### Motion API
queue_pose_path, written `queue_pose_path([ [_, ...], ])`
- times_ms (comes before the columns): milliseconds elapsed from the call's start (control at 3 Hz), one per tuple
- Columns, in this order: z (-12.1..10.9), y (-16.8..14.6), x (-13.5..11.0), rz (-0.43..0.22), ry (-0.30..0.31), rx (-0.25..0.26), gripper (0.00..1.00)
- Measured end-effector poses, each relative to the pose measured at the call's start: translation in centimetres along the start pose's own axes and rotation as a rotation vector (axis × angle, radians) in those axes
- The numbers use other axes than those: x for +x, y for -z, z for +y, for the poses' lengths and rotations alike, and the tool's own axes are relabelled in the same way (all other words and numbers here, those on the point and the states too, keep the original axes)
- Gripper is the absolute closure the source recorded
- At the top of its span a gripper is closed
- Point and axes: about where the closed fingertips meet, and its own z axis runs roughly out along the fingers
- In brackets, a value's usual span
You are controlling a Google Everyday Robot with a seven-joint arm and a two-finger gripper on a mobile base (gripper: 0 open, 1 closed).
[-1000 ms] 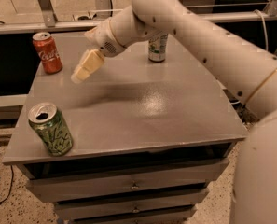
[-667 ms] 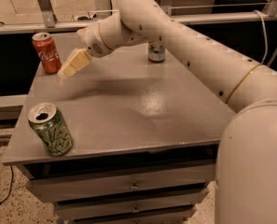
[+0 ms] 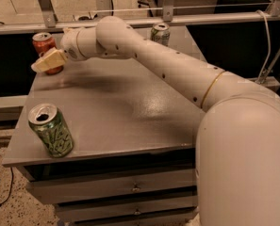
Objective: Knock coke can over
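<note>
The coke can [image 3: 44,44] is red-orange with a silver top. It stands upright at the far left corner of the grey table [image 3: 116,107]. My gripper [image 3: 46,61] has cream-coloured fingers and sits right in front of the can, covering its lower half and appearing to touch it. The white arm reaches across the table from the right.
A green can with a scribble pattern [image 3: 51,130] stands upright near the table's front left corner. A silver-white can with green markings [image 3: 160,34] stands at the back edge behind the arm. Drawers sit under the tabletop. A metal rail runs behind the table.
My gripper has moved left across the table and now sits against the coke can. The can still stands upright. The view has not shifted.
</note>
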Motion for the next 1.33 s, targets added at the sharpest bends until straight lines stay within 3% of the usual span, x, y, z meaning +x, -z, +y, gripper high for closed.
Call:
queue_pose_path([
  [333,-0.2,-2.6,-0.5,-0.052,-0.041,0.018,0.08],
  [667,0.2,-4.4,-0.4,-0.071,-0.095,-0.002,0.31],
  [1000,0.1,-4.1,-0.2,-0.074,-0.113,-0.008,0.55],
  [1333,-0.9,-1.2,-1.3,-0.079,-0.072,-0.005,0.78],
])
